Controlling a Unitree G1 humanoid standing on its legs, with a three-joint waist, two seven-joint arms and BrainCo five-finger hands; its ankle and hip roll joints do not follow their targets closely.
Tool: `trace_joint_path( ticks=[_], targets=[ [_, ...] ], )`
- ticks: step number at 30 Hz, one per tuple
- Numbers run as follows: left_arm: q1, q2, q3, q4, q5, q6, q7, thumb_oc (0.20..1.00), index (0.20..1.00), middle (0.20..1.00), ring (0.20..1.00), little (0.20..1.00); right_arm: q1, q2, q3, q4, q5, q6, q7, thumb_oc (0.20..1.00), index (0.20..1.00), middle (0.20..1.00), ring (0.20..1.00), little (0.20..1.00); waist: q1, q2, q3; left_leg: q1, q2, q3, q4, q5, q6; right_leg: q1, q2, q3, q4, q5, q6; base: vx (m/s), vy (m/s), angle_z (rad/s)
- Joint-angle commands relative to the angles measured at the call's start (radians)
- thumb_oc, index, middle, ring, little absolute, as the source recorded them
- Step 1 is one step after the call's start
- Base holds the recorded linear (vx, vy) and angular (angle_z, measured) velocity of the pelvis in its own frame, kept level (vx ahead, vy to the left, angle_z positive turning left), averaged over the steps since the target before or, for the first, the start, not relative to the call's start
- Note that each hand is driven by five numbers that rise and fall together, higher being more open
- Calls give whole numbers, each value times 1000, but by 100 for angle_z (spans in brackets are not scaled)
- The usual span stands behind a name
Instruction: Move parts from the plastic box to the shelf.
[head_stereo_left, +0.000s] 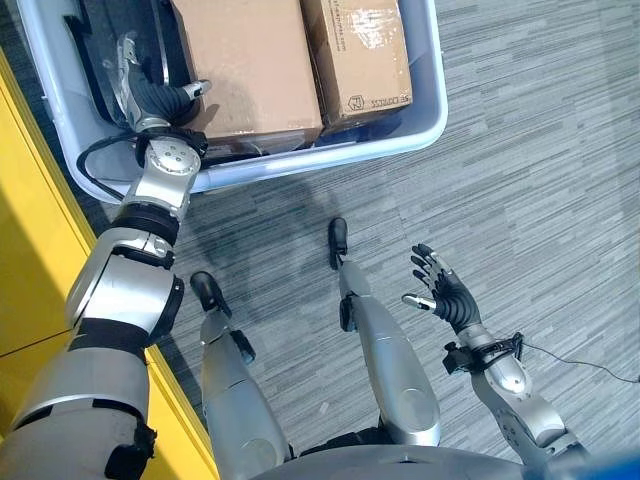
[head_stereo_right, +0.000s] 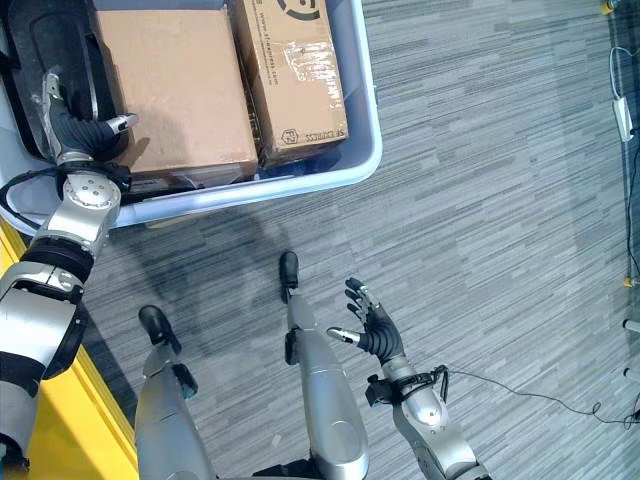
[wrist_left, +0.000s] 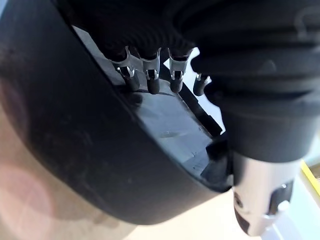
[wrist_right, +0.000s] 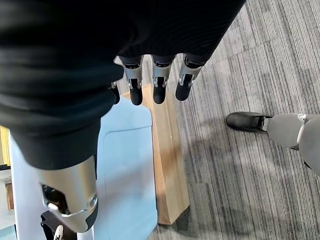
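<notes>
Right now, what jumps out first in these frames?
The pale blue plastic box on the grey carpet ahead, packed with two brown cardboard cartons. The left hand reaches into its left end, fingers spread over a curved black plastic part beside the cartons. The right hand hangs open and empty over the carpet at lower right.

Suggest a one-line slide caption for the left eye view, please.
Left hand reaches into the plastic box beside two cardboard boxes; right hand hangs open above the carpet.
</notes>
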Motion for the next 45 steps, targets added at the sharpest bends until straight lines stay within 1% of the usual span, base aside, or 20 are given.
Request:
trace_joint_path(
  ticks=[1,5,7,11,16,22,26,33,39,43,45],
  targets=[
    [88,-86,15,11,-27,17,-88,1000,1000,1000,1000,1000,54,-52,-31,-47,-3,-25,3,1000,1000,1000,1000,1000,-26,-5,-42,-45,19,-67,42,21,12,43,-82,79,159,-169,126,0,0,0],
    [135,-145,23,-20,-50,16,-97,1000,1000,1000,1000,1000,47,-60,-40,-59,-15,-14,-8,1000,1000,1000,1000,1000,-21,3,-40,-30,14,-66,34,21,14,51,-82,80,161,-171,125,0,1,1],
    [176,-175,41,-43,-85,10,-102,1000,1000,1000,1000,1000,40,-61,-44,-57,-19,-7,-16,1000,1000,1000,1000,1000,-15,9,-36,-18,11,-65,31,19,16,58,-85,81,162,-173,125,2,0,2],
    [233,-195,71,-61,-155,-4,-126,1000,1000,1000,1000,1000,29,-60,-48,-61,-22,0,-23,1000,1000,1000,1000,1000,-7,18,-29,3,5,-60,24,19,18,68,-86,85,166,-176,124,1,7,-3],
    [282,-205,70,-132,-151,-14,-130,1000,1000,1000,1000,1000,22,-56,-50,-66,-26,7,-29,1000,1000,1000,1000,1000,2,28,-22,19,-2,-57,18,22,20,79,-89,90,170,-180,122,2,3,-9],
    [338,-221,67,-250,-144,-39,-109,1000,1000,1000,1000,1000,25,-56,-59,-69,-38,8,-38,1000,1000,1000,1000,1000,14,43,-14,31,-10,-58,14,21,23,89,-95,87,172,-185,120,0,0,0],
    [393,-221,70,-315,-106,-34,-103,1000,1000,1000,1000,1000,26,-54,-69,-69,-44,8,-44,1000,1000,1000,1000,1000,25,54,-10,36,-13,-59,13,21,26,97,-100,87,172,-189,119,0,0,0],
    [478,-238,84,-339,-89,-23,-119,1000,1000,1000,1000,1000,25,-49,-82,-61,-45,15,-47,1000,1000,1000,1000,1000,40,69,-10,51,-19,-61,16,19,29,113,-103,85,177,-196,117,0,0,0],
    [524,-235,101,-344,-83,-14,-130,1000,1000,1000,1000,1000,29,-51,-88,-61,-40,21,-45,1000,1000,1000,1000,1000,48,78,-12,64,-20,-61,19,14,31,127,-107,84,184,-202,116,0,0,0],
    [561,-223,115,-408,-85,-26,-125,1000,1000,1000,1000,1000,31,-48,-96,-60,-42,21,-45,1000,1000,1000,1000,1000,57,86,-13,68,-25,-63,21,11,34,134,-109,84,186,-205,116,0,0,0],
    [582,-213,126,-484,-80,-37,-116,1000,1000,1000,1000,1000,32,-47,-100,-61,-43,20,-45,1000,1000,1000,1000,1000,63,91,-12,71,-26,-65,21,10,34,138,-111,82,187,-207,115,0,0,0]
  ],
)
